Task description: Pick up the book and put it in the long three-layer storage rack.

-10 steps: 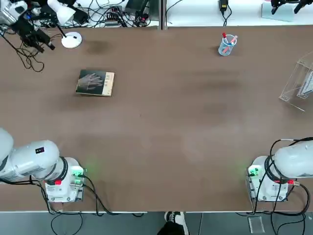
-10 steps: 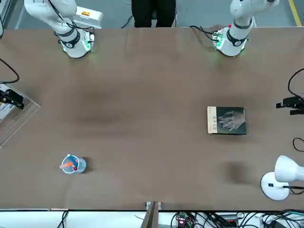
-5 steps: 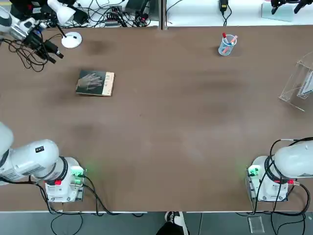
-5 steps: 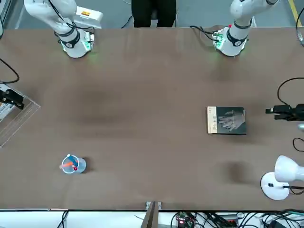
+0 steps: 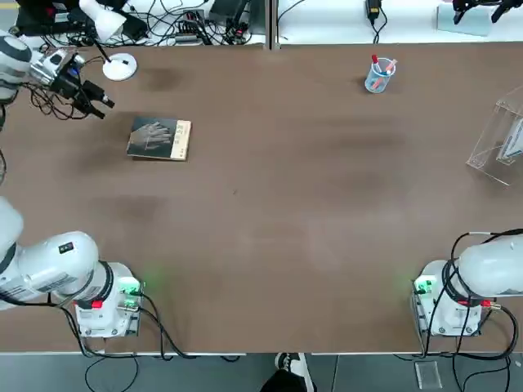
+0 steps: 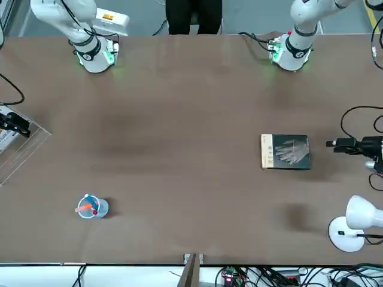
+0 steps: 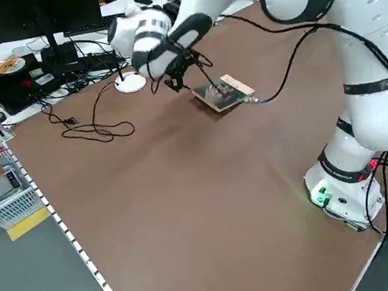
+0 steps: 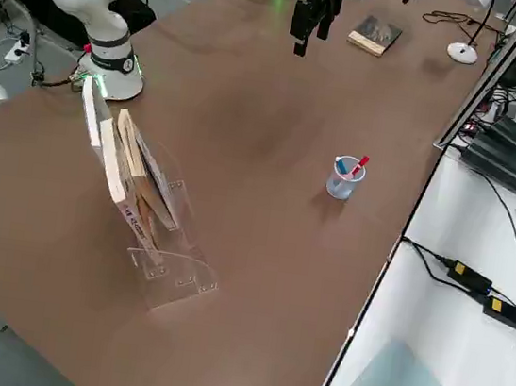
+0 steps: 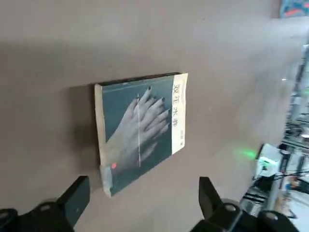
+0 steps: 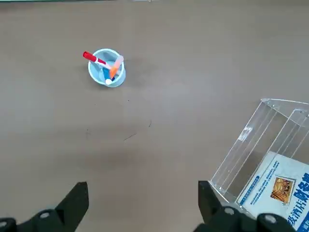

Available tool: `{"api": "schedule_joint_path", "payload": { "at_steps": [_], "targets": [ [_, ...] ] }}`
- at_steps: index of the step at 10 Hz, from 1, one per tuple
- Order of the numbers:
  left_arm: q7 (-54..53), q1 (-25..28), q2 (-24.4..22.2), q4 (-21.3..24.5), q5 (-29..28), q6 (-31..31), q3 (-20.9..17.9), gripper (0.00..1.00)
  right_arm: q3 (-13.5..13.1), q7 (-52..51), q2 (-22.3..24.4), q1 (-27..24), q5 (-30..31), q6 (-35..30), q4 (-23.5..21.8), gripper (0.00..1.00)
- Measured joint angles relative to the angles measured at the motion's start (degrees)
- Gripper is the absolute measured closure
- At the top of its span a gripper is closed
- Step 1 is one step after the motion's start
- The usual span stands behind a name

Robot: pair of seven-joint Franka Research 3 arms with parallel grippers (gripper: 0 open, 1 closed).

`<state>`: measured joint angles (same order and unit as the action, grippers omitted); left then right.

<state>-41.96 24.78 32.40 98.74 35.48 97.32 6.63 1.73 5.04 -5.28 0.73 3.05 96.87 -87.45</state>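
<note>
Book (image 5: 159, 139) not yet picked: it lies flat on the table (image 5: 270, 212), just beside the left gripper (image 5: 96, 100), whose jaws gape wide and hold nothing. Grasp, carry and placing in the clear storage rack (image 5: 500, 139), well apart across the table, all remain. Cover is dark grey with a pale hand and a tan strip along one edge; right gripper (image 10: 142, 203) parked, wide open, empty.

I see the book (image 5: 159, 139) flat, cover up, just beyond my open left gripper (image 5: 100, 100); the rack (image 5: 500, 140) stands far off.
</note>
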Motion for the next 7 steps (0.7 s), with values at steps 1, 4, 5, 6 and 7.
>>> {"api": "schedule_joint_path", "payload": {
  "at_steps": [1,4,5,6,7],
  "targets": [
    [-1.57,0.44,1.46,0.0,1.42,0.04,0.0,0.01,0.0,0.0,0.0,0.0,0.0,0.0,0.0,0.0],
    [-3.23,1.1,4.46,-0.52,3.75,0.36,0.0,0.04,0.02,-0.01,0.0,0.0,0.0,0.0,0.0,0.0],
    [-3.36,1.15,5.03,-0.94,4.38,0.36,0.01,0.04,0.03,-0.01,0.0,0.0,0.0,0.0,0.0,0.0],
    [-3.57,1.14,5.53,-1.47,5.08,0.36,0.06,0.04,0.04,-0.01,0.0,0.0,0.0,0.0,-0.01,0.0],
    [-3.69,1.13,5.97,-1.97,5.67,0.36,0.15,0.04,0.04,-0.01,0.0,0.0,0.0,0.0,-0.01,0.0]
  ]
}}
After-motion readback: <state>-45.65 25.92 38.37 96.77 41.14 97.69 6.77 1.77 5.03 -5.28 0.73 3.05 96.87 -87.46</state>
